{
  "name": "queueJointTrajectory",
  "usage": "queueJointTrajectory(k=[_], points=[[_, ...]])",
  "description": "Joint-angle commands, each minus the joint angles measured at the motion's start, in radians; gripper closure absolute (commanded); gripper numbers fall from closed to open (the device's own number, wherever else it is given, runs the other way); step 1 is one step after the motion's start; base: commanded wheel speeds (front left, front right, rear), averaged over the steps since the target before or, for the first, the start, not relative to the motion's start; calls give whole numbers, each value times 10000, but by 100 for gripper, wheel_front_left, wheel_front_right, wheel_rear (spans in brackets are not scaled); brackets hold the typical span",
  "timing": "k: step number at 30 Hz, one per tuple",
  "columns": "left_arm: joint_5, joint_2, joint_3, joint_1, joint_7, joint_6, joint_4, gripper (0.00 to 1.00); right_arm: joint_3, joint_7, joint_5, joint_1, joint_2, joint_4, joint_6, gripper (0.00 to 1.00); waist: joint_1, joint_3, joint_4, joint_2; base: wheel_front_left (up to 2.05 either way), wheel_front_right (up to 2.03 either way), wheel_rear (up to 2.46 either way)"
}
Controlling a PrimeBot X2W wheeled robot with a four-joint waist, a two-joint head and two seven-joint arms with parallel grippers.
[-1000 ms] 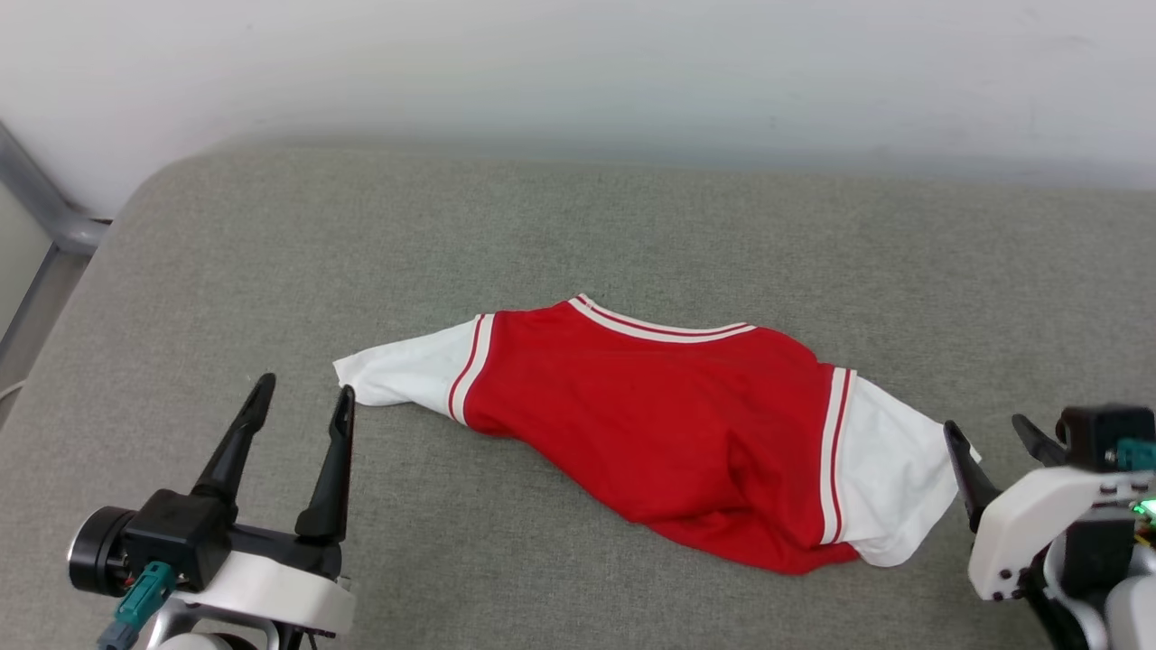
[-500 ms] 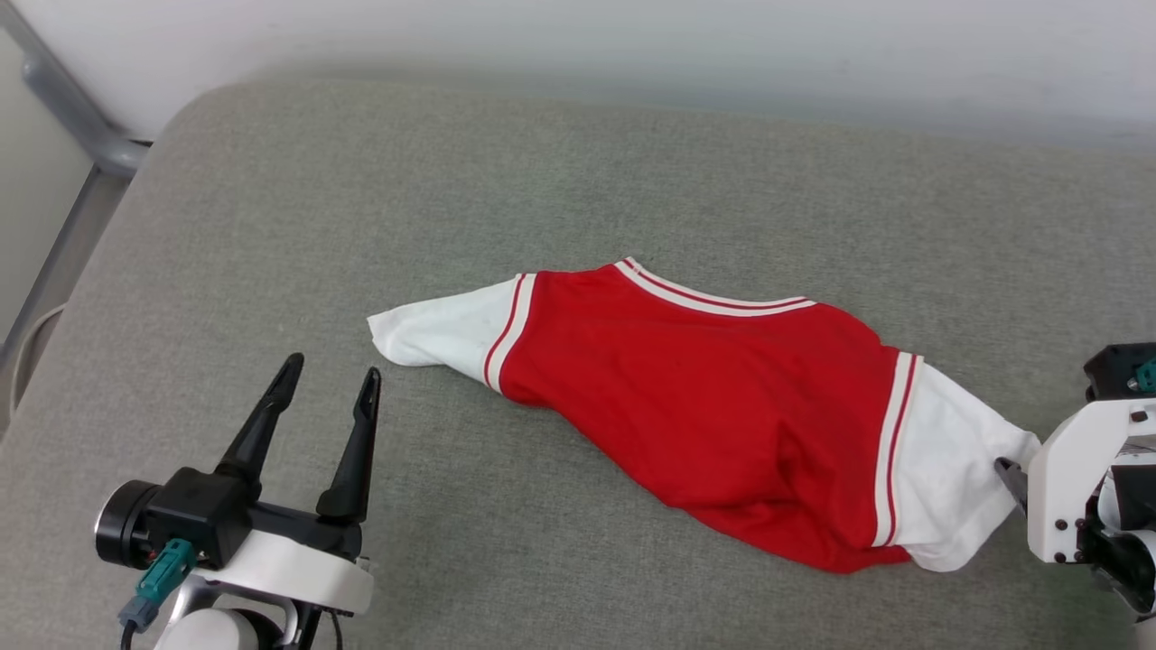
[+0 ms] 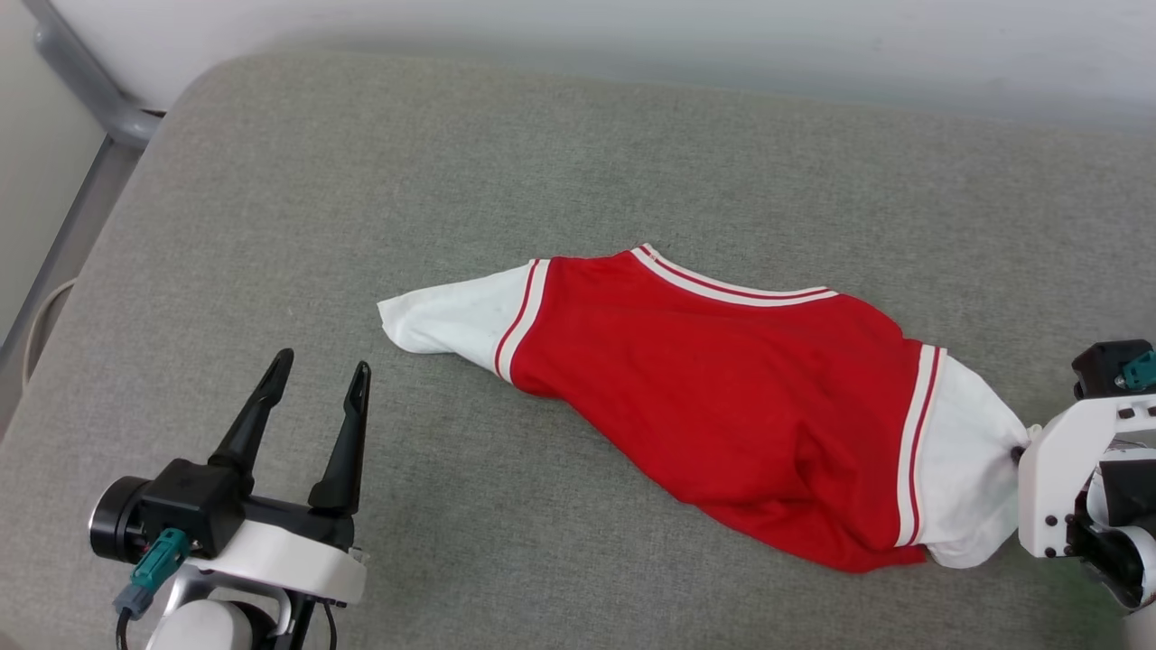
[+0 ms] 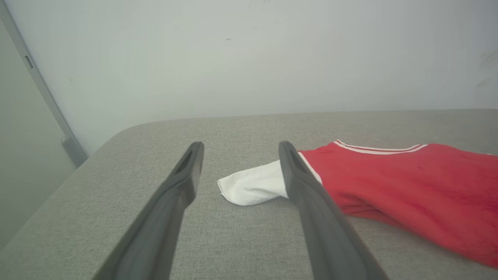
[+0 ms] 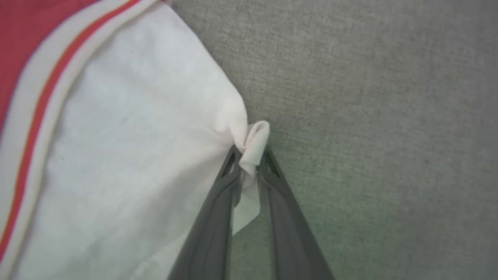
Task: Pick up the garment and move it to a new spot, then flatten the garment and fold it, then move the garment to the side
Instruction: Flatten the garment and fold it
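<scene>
The garment [image 3: 722,397], a red jersey with white sleeves and striped trim, lies rumpled across the middle of the grey cushion. My right gripper [image 5: 249,157] is shut on the bunched edge of the garment's [image 5: 116,155] right white sleeve; in the head view that gripper [image 3: 1025,447] sits at the sleeve's tip, fingers mostly hidden by its white housing. My left gripper [image 3: 312,384] stands open above the cushion, a little short of the left white sleeve [image 3: 447,316]. In the left wrist view the left gripper [image 4: 237,149] frames that sleeve [image 4: 253,186] between its fingers, not touching it.
The grey cushion [image 3: 578,162] ends at a pale wall behind. A grey metal rail [image 3: 81,81] runs past its rounded far-left corner, with a drop to the floor on the left.
My right gripper has moved onto the right sleeve's edge and shut on it, bunching the cloth. The head camera has shifted, so the whole scene sits differently. The left gripper stays open.
</scene>
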Motion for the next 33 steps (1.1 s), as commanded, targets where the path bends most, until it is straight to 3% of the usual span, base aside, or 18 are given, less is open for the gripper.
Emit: queueJointTrajectory(k=[1, 7, 11, 15, 22, 28, 33], points=[[31, -16, 32, -68, -26, -53, 24, 0, -19, -48, -51, 123, -18, 257, -15, 100, 0, -79, -87, -1, 0, 0, 0], [-162, 339, -65, -190, 57, -157, 489, 0, -396, -702, -130, -119, -314, 121, -15, 100, 0, -345, -464, -1, 0, 0, 0], [-601, 822, -336, -663, 788, -208, 738, 0, -494, -741, -13, -247, -457, -191, -15, 100, 0, -286, -706, -1, 0, 0, 0], [-1597, 1607, -1055, -1722, 2234, -229, 866, 0, -411, -623, 121, -455, -498, -476, -14, 100, 0, -19, -892, -1, 0, 0, 0], [-4046, 3220, -2643, -4193, 5873, -233, 1168, 0, -151, -518, 23, -913, -420, -899, -14, 100, 0, 697, -1225, -1, 0, 0, 0], [-5220, 3839, -3424, -5766, 8438, -235, 1935, 0, 133, -463, -25, -1344, -323, -1227, -14, 100, 0, 1304, -1552, -1, 0, 0, 0], [-5387, 4025, -3882, -6550, 9324, -227, 2757, 0, 286, -469, -61, -1628, -247, -1452, -14, 100, 0, 1705, -1743, -1, 0, 0, 0]])
